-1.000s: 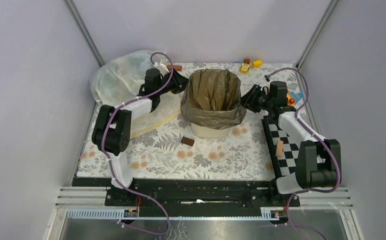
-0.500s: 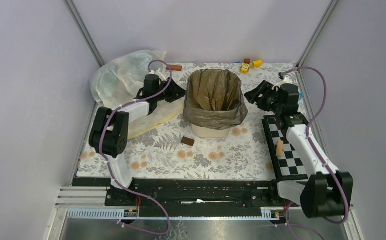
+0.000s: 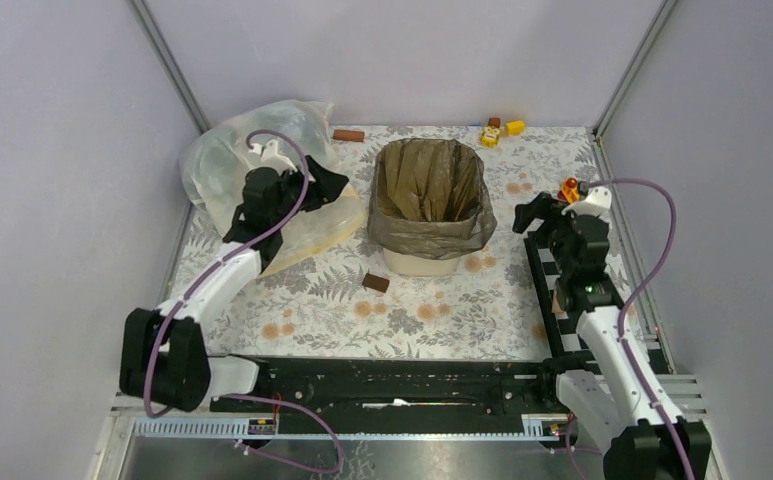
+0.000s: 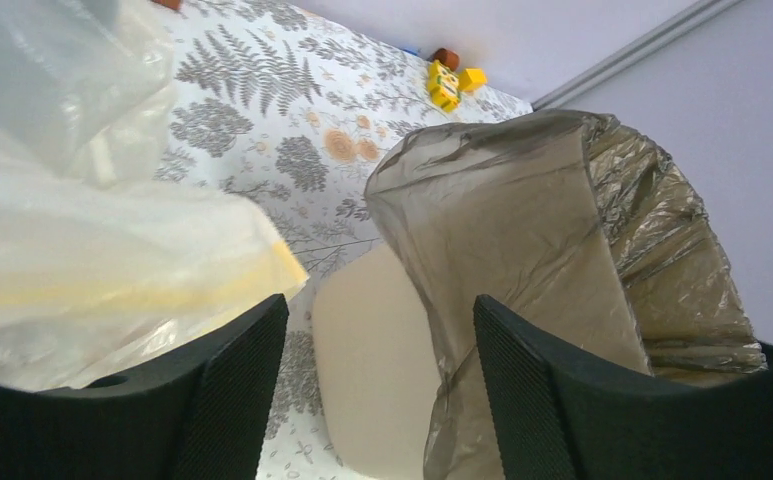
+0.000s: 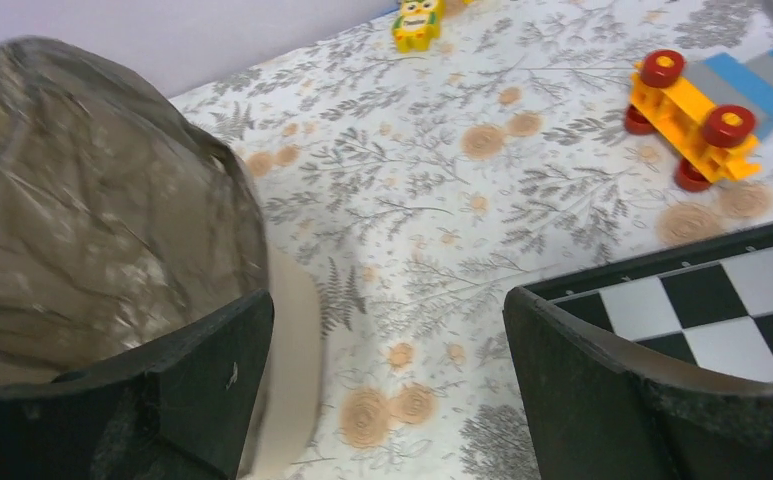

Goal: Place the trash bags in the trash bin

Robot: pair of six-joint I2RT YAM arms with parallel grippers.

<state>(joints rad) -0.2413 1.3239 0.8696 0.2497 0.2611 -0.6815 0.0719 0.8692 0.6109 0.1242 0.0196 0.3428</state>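
- Sprawling at the far left, whitish bag (image 3: 224, 160)
- trash bag (image 3: 430, 180) lines the trash bin (image 3: 420, 263) mid-table, its edge folded over the rim
- left gripper (image 3: 324, 185) and right gripper (image 3: 528, 213) flank the bin, jaws spread wide, holding nothing

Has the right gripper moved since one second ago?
Yes. In the top view, the right gripper has drawn away from the cream-beige plastic trash bin, rightward and downward.

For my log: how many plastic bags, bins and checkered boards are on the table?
Plastic bags: 2, one dark brown-olive crinkly bag, one whitish translucent bag with yellow rim
Bins: 1, cream-beige plastic bin
Checkered boards: 1, black-and-white checkered board
Total: 4
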